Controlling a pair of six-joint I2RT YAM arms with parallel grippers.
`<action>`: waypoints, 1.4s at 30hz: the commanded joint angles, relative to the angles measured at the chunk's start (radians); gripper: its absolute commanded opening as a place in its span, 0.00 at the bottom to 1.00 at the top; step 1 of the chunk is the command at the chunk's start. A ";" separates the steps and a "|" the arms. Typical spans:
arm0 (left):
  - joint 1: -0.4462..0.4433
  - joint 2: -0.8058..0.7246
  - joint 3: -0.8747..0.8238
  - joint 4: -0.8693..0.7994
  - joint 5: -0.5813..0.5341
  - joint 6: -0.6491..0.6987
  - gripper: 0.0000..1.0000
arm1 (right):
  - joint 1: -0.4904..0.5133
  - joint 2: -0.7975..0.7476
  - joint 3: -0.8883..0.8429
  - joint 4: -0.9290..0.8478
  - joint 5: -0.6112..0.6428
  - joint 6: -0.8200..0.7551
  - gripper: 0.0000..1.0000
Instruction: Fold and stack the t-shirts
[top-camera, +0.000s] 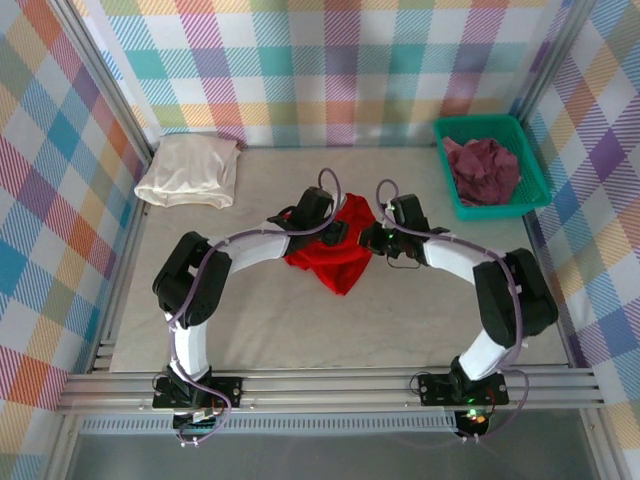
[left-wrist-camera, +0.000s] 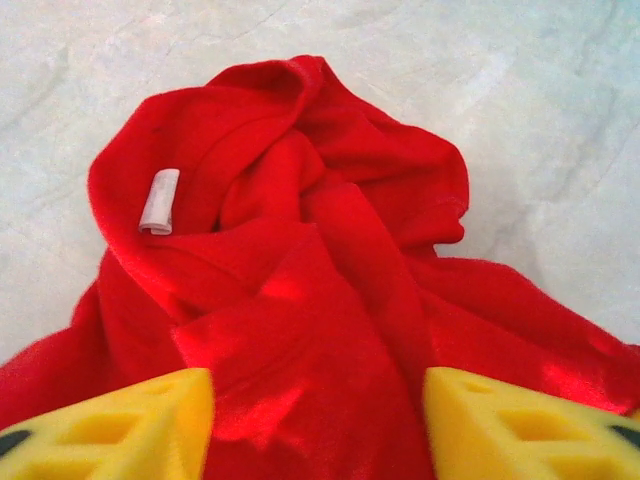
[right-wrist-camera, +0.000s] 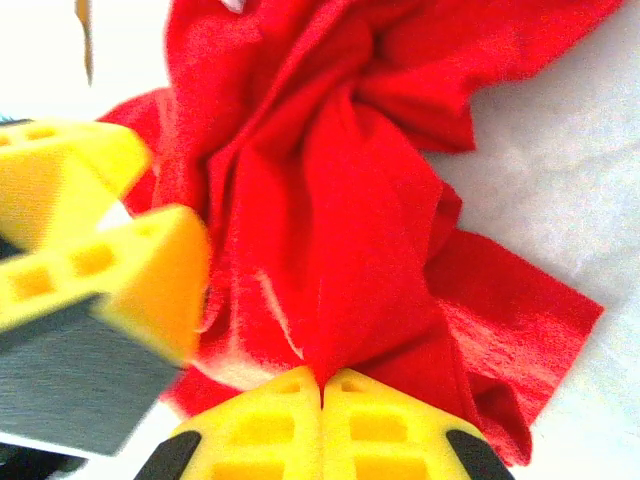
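Pale bench (top-camera: 300, 330), plaid walls (top-camera: 60, 200). Red t-shirt (top-camera: 335, 255) lies crumpled at mid-bench, not yet folded, label (left-wrist-camera: 160, 200) showing at the collar. Right hand (right-wrist-camera: 322, 385) pressed together, pinching a raised ridge of red cloth at its very tips. Left hand (left-wrist-camera: 315, 385) spread, fingers either side of the wad, gripping nothing. Cream t-shirt (top-camera: 190, 170) far left; maroon t-shirt (top-camera: 482, 168) bunched in green basket (top-camera: 535, 195), far right.

Risks:
- The tip-only pinch may slip on lifting.
- The ridge likely holds several layers, so a pull would drag the wad rather than spread it.
- The hands are near each other and could clash.
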 joint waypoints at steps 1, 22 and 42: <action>-0.005 0.014 0.024 -0.010 0.028 0.000 0.60 | -0.016 -0.053 -0.016 -0.029 0.065 -0.042 0.00; 0.021 -0.410 -0.155 -0.054 -0.271 -0.046 0.00 | -0.098 -0.383 0.007 -0.309 0.319 -0.229 0.00; 0.208 -0.953 -0.385 -0.205 -0.498 -0.102 0.00 | -0.154 -0.361 0.494 -0.514 0.423 -0.405 0.00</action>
